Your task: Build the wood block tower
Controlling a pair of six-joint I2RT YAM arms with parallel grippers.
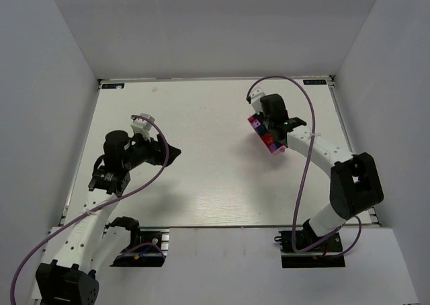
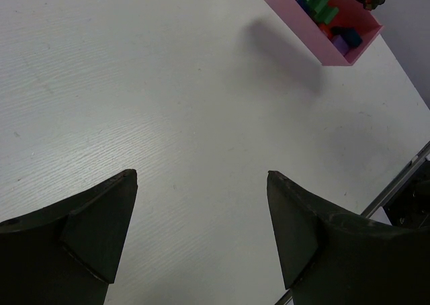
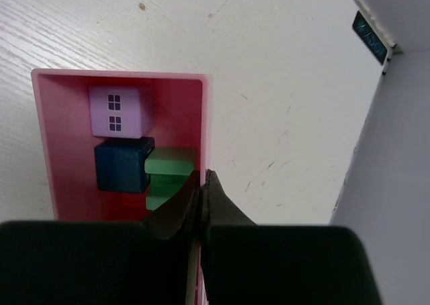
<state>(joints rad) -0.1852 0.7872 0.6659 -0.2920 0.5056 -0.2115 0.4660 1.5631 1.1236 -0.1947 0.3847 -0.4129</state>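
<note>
Right wrist: one pink tray, one lilac block, one dark-blue block.

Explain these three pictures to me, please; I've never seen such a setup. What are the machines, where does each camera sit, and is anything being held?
These are two robot arms, a left arm and a right arm, bolted at the near edge of a white table. The wide picture looks down from above; the other two come from a camera on each wrist. The left gripper is open over bare table and holds nothing. The right gripper is shut on the side wall of a pink tray, which seems raised, judging by its shadow. Inside lie small blocks: a purple block with painted windows, a dark blue block and a green block.
</note>
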